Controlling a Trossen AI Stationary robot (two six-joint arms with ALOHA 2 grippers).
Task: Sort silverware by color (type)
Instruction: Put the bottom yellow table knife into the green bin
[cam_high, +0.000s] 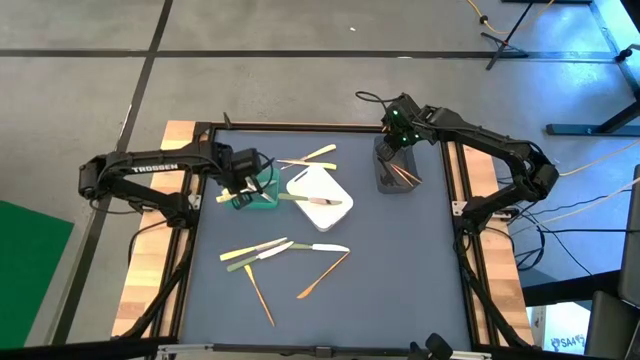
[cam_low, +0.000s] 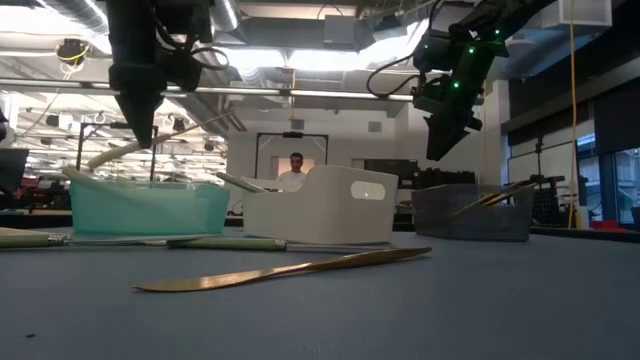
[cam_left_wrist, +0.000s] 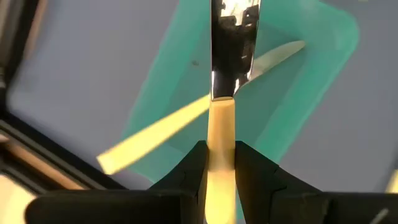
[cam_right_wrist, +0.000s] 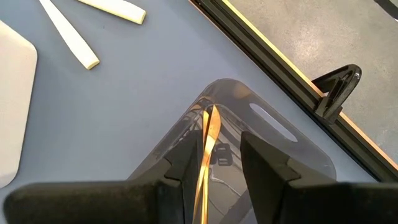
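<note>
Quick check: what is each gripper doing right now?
Left gripper: shut on a pale yellow-handled knife over the teal bin.
Right gripper: open above the grey bin; nothing clamped.

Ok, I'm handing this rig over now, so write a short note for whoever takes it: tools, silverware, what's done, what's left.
Left tool: shut on a yellow-handled knife, above the green bin, which already holds one yellow utensil.
Right tool: over the grey bin, nothing between its fingers.
Done: a few orange-brown pieces in the grey bin, one knife on the white bin.
Left: loose pieces on the mat's near half, two yellow ones behind the bins.
</note>
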